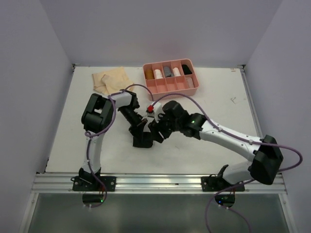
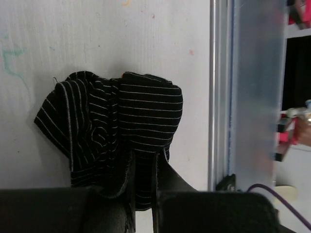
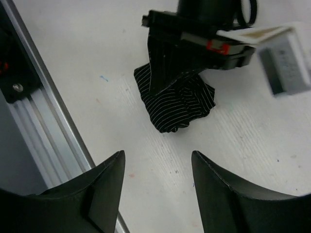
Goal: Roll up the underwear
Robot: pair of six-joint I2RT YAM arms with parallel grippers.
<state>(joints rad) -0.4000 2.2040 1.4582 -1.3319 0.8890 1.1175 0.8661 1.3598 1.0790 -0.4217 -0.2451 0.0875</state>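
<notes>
**One black striped underwear [image 2: 121, 126] pinched, other fingers wide**

It's bunched up in a lump on the white table [image 2: 121, 34], not far from the metal rail [image 2: 221, 97] at the near edge. The left gripper [image 2: 144, 194] comes down on it, fingers narrow with a fold of the cloth caught between them. The right gripper [image 3: 156, 189] hovers close by, not touching, fingers spread wide and holding nothing. Way at the back, the tan underwear [image 1: 109, 80] lies flat at the left, beside the pink tray [image 1: 165, 91] with rolls [image 1: 158, 74] in its compartments.
</notes>
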